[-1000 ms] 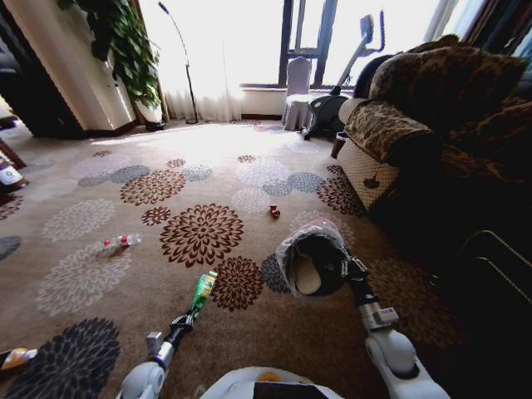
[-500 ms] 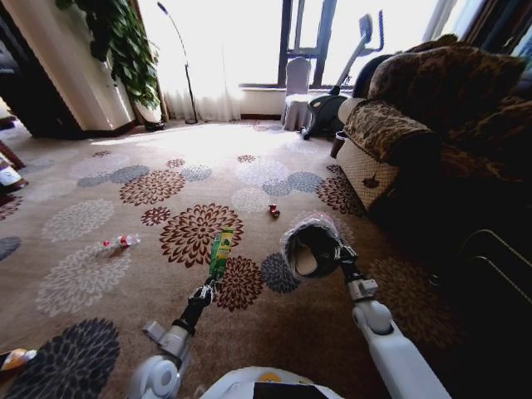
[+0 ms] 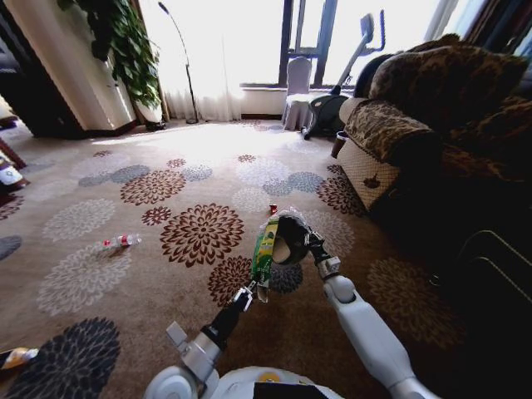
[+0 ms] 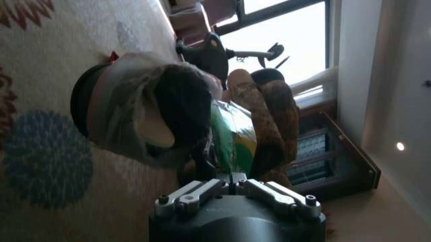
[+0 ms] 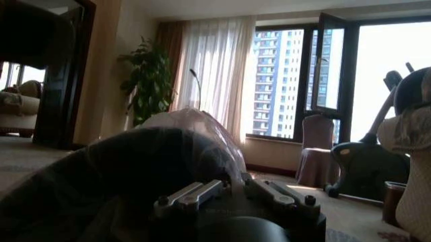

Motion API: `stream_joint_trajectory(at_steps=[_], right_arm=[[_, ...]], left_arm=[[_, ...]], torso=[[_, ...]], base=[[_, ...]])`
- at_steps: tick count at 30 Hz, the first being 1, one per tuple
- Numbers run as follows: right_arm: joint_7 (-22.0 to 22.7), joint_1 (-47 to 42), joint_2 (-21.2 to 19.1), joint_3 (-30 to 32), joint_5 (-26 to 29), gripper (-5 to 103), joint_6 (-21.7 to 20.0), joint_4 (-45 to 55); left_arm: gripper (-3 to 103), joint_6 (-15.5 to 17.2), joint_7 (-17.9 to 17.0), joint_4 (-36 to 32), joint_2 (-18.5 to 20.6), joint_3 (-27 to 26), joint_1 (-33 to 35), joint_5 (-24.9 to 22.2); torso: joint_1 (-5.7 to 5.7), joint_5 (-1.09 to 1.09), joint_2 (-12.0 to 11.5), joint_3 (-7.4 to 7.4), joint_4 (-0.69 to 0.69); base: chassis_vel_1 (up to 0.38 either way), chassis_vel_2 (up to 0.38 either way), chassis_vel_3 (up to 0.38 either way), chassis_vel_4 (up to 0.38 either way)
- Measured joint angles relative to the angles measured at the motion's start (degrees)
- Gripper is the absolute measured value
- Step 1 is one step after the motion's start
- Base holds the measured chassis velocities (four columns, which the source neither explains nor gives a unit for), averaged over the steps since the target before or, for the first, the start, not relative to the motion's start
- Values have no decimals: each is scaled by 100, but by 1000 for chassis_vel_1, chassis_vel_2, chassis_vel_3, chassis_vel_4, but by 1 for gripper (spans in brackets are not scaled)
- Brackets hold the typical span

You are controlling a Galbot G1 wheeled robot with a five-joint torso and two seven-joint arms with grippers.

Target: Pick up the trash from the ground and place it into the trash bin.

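Patterned sofa at right, plant by window (far left)

The green wrapper stands directly at the trash bin mouth, with a white slipper lying inside the opening. Open carpet extends to the left. The sofa blocks the right side.

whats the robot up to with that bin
It is tidying litter off the carpet. The right pincer holds the lined trash bin up off the floor, tipped toward the left arm. The left pincer grips the long green wrapper, its top end right at the bin's mouth. A clear bottle lies on the carpet.
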Motion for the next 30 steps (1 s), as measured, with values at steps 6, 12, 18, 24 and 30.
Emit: stream_joint_trajectory(at_steps=[6,12,18,24,30], right_arm=[[2,-133,-9,-185,-59,0,176,157],[3,-205,-53,-289,-96,0,314,271],[1,-341,-99,-381,-95,0,476,467],[2,-613,-212,-342,-97,0,555,763],[2,-861,-384,-114,-84,0,564,955]], left_arm=[[0,19,-227,748,-124,379,-491,-506],[0,5,-488,1011,-266,332,-1048,-1084],[0,34,-927,1293,-400,219,-1805,-1688],[8,69,-1224,1662,-581,146,-2448,-2142],[29,106,-1382,1939,-736,248,-2728,-2127]], torso=[[0,2,0,0,-1],[0,2,0,0,-1],[0,3,0,1,0],[0,3,0,1,-1],[0,3,0,1,-1]], base=[[0,0,0,0],[0,0,0,0],[0,0,0,0],[0,0,0,0],[0,0,0,0]])
